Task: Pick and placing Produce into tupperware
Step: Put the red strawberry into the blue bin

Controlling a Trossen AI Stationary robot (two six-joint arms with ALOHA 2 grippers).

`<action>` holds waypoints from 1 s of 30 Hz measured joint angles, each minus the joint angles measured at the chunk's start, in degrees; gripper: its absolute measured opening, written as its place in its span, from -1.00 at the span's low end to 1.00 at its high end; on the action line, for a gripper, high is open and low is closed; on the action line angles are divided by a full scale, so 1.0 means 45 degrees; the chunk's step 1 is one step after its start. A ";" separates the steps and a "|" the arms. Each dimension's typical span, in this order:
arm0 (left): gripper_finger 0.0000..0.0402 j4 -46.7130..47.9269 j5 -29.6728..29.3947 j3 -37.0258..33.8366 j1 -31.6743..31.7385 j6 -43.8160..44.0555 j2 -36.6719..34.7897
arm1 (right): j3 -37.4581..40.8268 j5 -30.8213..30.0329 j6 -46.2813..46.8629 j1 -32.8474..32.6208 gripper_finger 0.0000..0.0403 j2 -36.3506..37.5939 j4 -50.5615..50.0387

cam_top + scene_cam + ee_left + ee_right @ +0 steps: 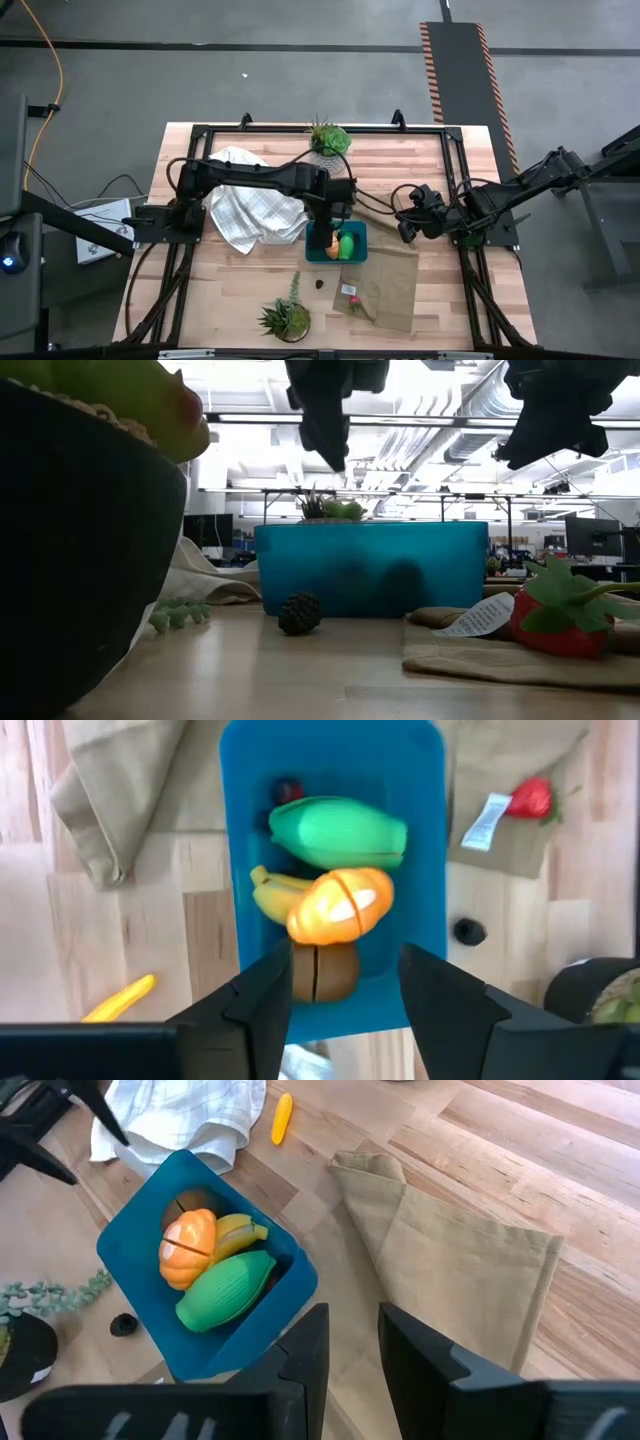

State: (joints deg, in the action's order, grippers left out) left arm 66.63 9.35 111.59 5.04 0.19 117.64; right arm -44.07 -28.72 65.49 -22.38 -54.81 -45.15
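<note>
Left pincer [340,1010] — hanging over one short end of the tupperware [335,243], fingers spread, nothing between them. Right pincer [350,1350] — above the tan cloth [385,285] beside the container, fingers parted by a narrow gap, empty.

Tupperware: teal-blue, rectangular, on the desk [220,290] near its middle, between the white checked cloth [255,212] and the tan cloth.

Contents, seen best in the wrist views:
- bright green piece [338,832], long axis across the container's width
- yellow banana [272,892], partly under the orange piece [340,906], which has a pale cut face
- brown round piece [322,972] at the end nearest the left pincer
- small dark red item [289,791] at the far end, too small to identify

Low view shows only the container's side wall, hiding the contents, but gives the best look at a dark bumpy berry [300,613] on the desk in front of it and a red strawberry [560,622] with green leaves lying on the tan cloth.

Strawberry carries a white tag [482,617]; print on it is not legible.

Outside the container: a small yellow-orange piece [283,1117] on bare wood beside the white cloth, visible in both wrist views.

Two potted plants [328,140] [285,318] stand at opposite desk edges — seen best in the high view.
</note>
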 joint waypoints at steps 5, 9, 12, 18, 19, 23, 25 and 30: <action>-0.27 0.0302 0.0008 0.0566 -0.0015 0.0015 0.0005 | 0.0000 0.0070 -0.0044 0.0002 -0.60 0.0005 0.0000; -0.36 0.0997 0.0008 0.0833 -0.0015 0.0018 0.0003 | 0.0000 0.0283 -0.0044 0.0001 -0.60 0.0005 0.0000; -0.43 0.1328 0.0003 0.0861 -0.0039 0.0058 -0.0065 | 0.0000 0.0580 -0.0039 0.0001 -0.60 0.0004 0.0002; -0.55 0.1510 -0.0045 0.0868 -0.0258 0.0063 -0.0341 | 0.0000 0.0802 0.0005 -0.0003 -0.60 0.0005 0.0048; -0.57 0.1552 -0.0085 0.0870 -0.0310 0.0063 -0.0420 | 0.0000 0.0825 0.0005 -0.0003 -0.60 0.0000 0.0052; -0.64 0.1672 -0.0333 0.0866 -0.0452 0.0073 -0.0802 | 0.0000 0.0822 0.0005 -0.0003 -0.60 0.0000 0.0087; -0.67 0.1753 -0.0508 0.0866 -0.0466 0.0077 -0.1031 | 0.0000 0.0822 0.0005 -0.0003 -0.60 0.0003 0.0089; -0.72 0.1910 -0.0705 0.0866 -0.0475 0.0260 -0.1732 | 0.0000 0.0822 0.0010 -0.0003 -0.60 0.0000 0.0106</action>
State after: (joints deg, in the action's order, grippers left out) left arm 75.23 6.18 115.48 2.90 1.35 109.85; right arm -44.07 -25.02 65.54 -22.39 -54.81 -44.67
